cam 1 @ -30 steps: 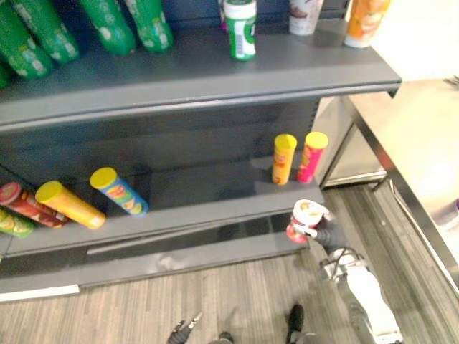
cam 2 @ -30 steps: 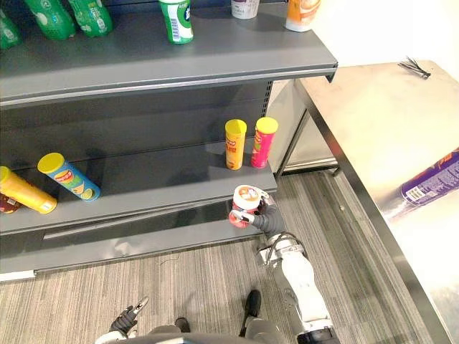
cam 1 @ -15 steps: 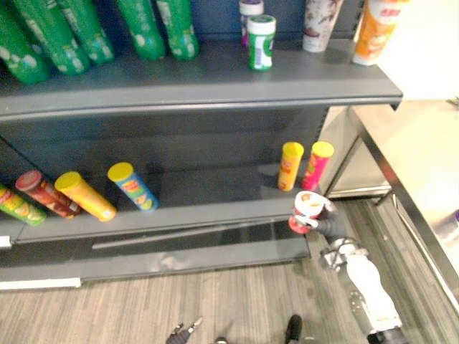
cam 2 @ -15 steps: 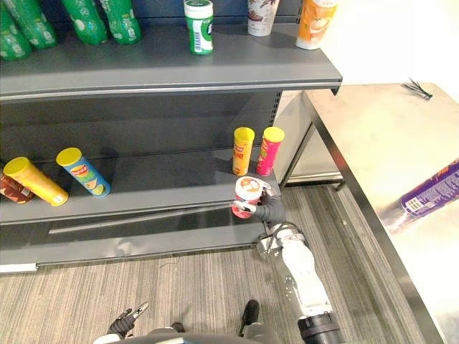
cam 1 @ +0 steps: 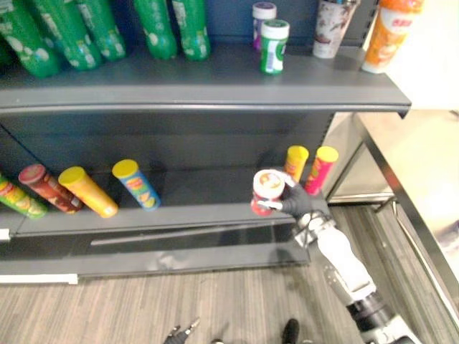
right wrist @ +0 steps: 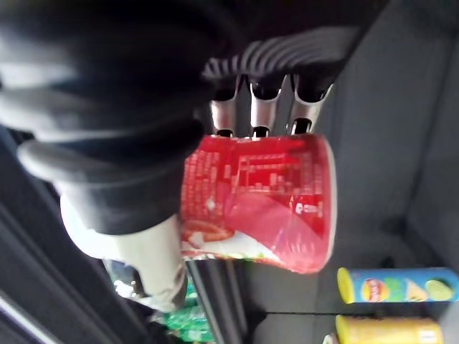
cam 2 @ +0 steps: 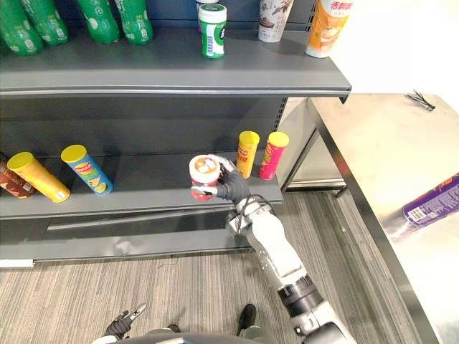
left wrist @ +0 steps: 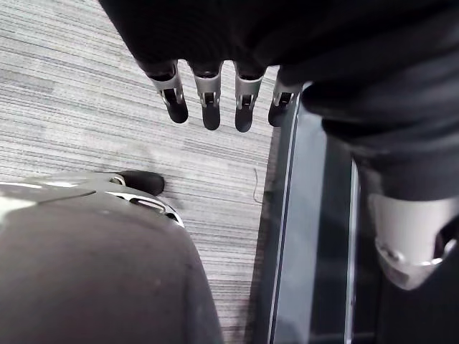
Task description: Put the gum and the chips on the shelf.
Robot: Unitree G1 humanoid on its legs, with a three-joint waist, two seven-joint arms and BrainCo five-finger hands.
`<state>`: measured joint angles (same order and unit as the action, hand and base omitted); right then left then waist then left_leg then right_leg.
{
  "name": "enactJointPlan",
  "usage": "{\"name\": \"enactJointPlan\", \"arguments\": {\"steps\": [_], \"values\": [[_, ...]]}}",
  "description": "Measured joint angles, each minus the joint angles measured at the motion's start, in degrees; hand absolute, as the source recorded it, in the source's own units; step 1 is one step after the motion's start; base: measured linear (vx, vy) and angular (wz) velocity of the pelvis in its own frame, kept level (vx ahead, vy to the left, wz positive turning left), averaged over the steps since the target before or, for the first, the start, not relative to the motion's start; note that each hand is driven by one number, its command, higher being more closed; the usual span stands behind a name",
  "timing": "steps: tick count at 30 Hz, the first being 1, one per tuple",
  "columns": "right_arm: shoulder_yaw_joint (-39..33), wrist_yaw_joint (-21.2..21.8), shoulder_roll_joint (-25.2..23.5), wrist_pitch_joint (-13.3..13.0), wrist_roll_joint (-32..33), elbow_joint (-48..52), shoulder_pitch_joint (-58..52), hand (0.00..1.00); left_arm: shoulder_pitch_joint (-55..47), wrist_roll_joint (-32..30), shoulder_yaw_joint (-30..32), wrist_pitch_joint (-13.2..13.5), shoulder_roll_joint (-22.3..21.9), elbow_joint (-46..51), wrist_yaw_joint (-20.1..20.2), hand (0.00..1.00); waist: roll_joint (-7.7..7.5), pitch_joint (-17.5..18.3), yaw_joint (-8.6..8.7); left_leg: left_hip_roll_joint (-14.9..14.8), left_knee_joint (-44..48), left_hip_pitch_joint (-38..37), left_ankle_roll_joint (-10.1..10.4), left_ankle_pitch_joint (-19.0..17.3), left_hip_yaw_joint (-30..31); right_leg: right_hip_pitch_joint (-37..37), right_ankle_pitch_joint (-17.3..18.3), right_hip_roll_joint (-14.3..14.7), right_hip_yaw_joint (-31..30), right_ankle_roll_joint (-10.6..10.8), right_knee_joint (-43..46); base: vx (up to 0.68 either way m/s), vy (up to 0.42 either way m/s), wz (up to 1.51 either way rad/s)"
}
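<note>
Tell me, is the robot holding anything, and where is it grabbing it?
Yes. The right hand holds the red gum bottle, fingers curled round its side. The left hand is open, holding nothing.

Green bottles (cam 2: 98, 18) in a row, patterned cup (cam 2: 276, 18), orange cup (cam 2: 328, 25) — steel table (cam 2: 373, 143), purple tube (cam 2: 430, 202) lying on it

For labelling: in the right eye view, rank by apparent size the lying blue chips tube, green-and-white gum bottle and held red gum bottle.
1. Blue chips tube.
2=. Green-and-white gum bottle and red gum bottle in the right hand: alike; the red bottle tilts toward the camera, so unranked.
</note>
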<state>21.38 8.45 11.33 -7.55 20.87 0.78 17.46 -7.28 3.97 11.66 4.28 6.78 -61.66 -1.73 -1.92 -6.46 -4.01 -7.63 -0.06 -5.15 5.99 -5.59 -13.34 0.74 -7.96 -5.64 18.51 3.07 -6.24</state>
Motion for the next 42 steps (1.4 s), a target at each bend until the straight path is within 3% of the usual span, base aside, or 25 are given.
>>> {"name": "enactJointPlan", "arguments": {"steps": [5,13,18,27,31,42], "values": [[1.6,-2.0,0.0,-0.1,0.6,0.8,9.2,1.0,-0.1,0.4,0.1,-0.1,0.2,0.0,-0.4,0.0,-0.94,0.6,-1.09,0.0,0.4,0.1,-0.1,0.1,0.2,-0.1,-0.3,0.0,-0.1,-0.2,0.0,-0.01,0.0,0.0],[1.5,-4.6,0.2,-0.1,0.6,-0.5,19.3,1.0,-0.8,2.3,1.3,-0.7,0.2,0.0,-0.6,0.0,-1.58,1.1,-1.13,-0.1,0.3,0.7,0.0,0.4,1.3,-0.1,-0.3,0.0,0.4,-0.1,0.0,0.0,0.001,0.04],[1.1,-6.9,1.7,-0.1,0.5,-6.2,25.8,1.0,-1.1,2.6,1.3,-0.9,0.2,0.0,-0.6,0.0,-1.73,1.2,-1.35,-0.1,0.2,0.8,0.1,0.9,1.5,0.0,-0.3,0.1,0.5,-0.1,0.0,0.01,0.001,0.03],[-7.0,-11.1,4.7,0.7,0.4,-19.6,39.3,1.0,-1.4,2.6,1.2,-1.1,0.2,0.1,-0.5,0.0,-1.78,1.2,-1.87,-0.2,0.2,0.9,0.1,0.9,1.4,0.1,-0.3,0.2,0.5,-0.2,0.0,0.0,0.0,0.0],[-7.6,-13.2,6.6,1.3,0.5,-22.7,41.3,1.0,-1.2,2.6,1.0,-1.1,0.3,0.2,-0.5,0.0,-1.79,1.2,-2.52,-0.2,0.1,0.9,0.1,0.9,1.3,0.2,-0.3,0.3,0.4,-0.2,0.0,0.0,0.0,0.0],[-10.8,-13.2,6.6,3.2,0.4,-28.9,44.3,1.0,-1.0,2.7,-0.2,-1.1,0.5,0.5,-0.5,0.0,-1.89,0.3,-2.67,-0.2,0.1,1.0,0.1,0.9,1.1,0.4,-0.3,0.3,0.1,-0.2,0.0,0.0,0.0,0.0]]}}
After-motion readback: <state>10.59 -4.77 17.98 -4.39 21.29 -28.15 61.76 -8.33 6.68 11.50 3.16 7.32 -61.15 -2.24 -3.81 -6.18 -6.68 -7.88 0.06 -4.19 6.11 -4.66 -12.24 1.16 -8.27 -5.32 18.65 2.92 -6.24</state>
